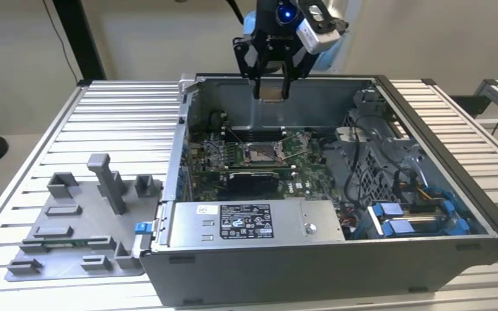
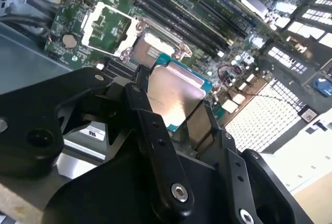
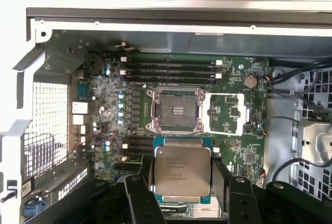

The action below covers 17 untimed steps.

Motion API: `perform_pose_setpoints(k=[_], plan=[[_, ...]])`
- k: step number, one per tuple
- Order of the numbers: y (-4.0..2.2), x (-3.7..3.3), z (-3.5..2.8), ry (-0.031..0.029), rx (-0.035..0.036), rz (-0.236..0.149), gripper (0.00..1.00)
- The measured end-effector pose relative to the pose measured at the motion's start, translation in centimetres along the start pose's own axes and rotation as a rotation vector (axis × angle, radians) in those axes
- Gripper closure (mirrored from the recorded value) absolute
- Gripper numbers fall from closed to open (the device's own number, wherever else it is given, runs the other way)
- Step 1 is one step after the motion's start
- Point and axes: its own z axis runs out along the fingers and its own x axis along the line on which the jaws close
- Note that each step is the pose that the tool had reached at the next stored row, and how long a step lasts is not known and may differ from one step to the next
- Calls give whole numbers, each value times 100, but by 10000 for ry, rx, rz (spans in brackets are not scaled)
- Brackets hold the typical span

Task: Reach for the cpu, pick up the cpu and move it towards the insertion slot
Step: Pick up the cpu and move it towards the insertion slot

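My end effector [image 3: 181, 195] grips the cpu [image 3: 181, 170] by its edges, above the insertion slot [image 3: 175, 111] at frame centre; I'd keep it level while closing in.

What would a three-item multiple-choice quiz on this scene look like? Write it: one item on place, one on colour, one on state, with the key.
1. Where is the cpu?
A. in the claw, above the open computer case
B. on the grey fixture tray
C. seated in the insertion slot

2. What colour is the cpu's top?
A. black
B. silvery
C. red

3. What state is the insertion slot in?
A. covered by a fan
B. holding a chip
C. open and empty

Key: 1 A, the claw's fingers flank the chip over the circuit board. 2 B, both wrist views show a metal lid. 3 C, the first wrist view shows its frame flipped aside and bare contacts.
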Motion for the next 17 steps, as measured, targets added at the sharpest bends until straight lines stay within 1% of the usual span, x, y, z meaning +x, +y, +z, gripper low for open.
perform_pose_setpoints(k=[9,17], plan=[[173,0,11,-1,2,54,100],[182,0,11,-2,0,54,100]])
